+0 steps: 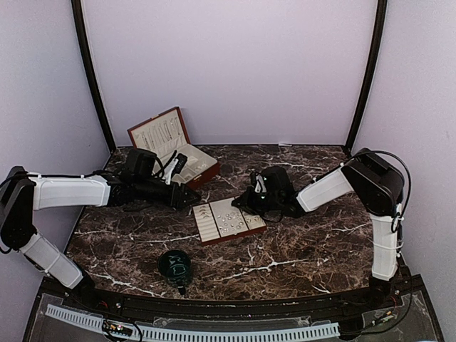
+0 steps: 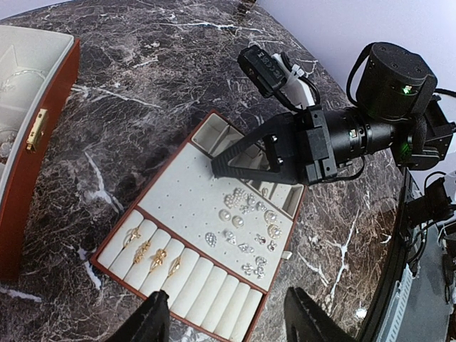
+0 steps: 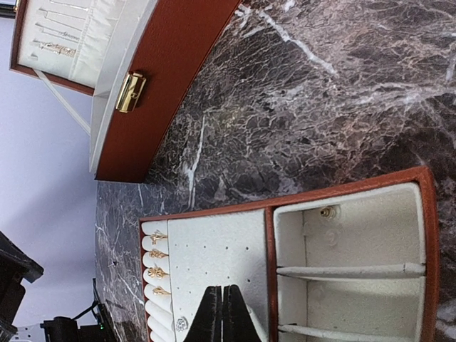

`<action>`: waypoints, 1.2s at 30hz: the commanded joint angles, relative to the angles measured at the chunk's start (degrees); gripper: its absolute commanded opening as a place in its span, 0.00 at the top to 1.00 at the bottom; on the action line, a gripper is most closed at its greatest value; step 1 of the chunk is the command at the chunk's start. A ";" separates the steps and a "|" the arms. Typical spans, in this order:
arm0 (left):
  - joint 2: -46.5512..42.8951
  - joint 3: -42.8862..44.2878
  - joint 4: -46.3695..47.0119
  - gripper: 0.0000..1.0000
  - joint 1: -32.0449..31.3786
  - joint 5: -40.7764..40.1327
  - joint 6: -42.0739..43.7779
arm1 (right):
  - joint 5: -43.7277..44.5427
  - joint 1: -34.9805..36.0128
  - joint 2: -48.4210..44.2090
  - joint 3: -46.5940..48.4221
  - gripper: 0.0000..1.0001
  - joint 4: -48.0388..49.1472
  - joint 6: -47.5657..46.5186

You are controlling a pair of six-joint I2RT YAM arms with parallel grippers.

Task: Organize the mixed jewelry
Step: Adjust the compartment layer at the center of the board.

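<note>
Polished dark marble table [image 1: 313,246], white-veined, faintly glossy. Centre of the left wrist view: tray [image 2: 187,187] with matt cream padded lining, finely dotted, inside a smooth reddish-brown rim. Shiny silvery mixed jewelry [image 2: 246,228] with pearly beads; gold-toned rings [image 2: 151,253] lower left. Box [image 3: 178,64] of the same reddish-brown, brass-coloured metal clasp [image 3: 130,91]. Matt black plastic right gripper [image 3: 222,296].

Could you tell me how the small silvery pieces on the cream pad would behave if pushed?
The silvery pieces are tiny studs set in the pad's holes, so they would probably stay put or tilt rather than slide together. Their rounded, glinting shapes suggest they could slip from a pinch.
</note>
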 commanded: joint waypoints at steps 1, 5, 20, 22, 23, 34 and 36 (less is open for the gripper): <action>0.04 1.21 -0.36 0.43 0.35 0.67 0.19 | 0.01 -0.29 0.55 -0.98 1.00 1.92 0.25; 0.04 1.15 -0.36 0.43 0.36 0.67 0.19 | -0.06 -0.36 0.98 -0.89 1.00 2.22 0.20; -0.24 1.12 -0.27 0.43 0.35 0.79 0.19 | 0.74 -0.44 1.07 -1.88 1.00 2.90 0.00; -0.43 1.13 -0.27 0.43 0.39 0.83 0.19 | 0.92 -0.53 0.65 -2.08 1.00 3.09 0.02; -0.48 1.13 -0.27 0.43 0.35 0.88 0.19 | 0.96 -0.61 0.46 -2.12 1.00 3.10 -0.09; -0.77 1.13 -0.27 0.43 0.37 0.87 0.06 | 1.76 -1.13 -1.29 -2.49 1.00 2.19 -1.26; -0.81 1.13 -0.27 0.43 0.37 0.79 0.10 | 1.96 -1.19 -1.67 -2.54 0.99 1.90 -1.66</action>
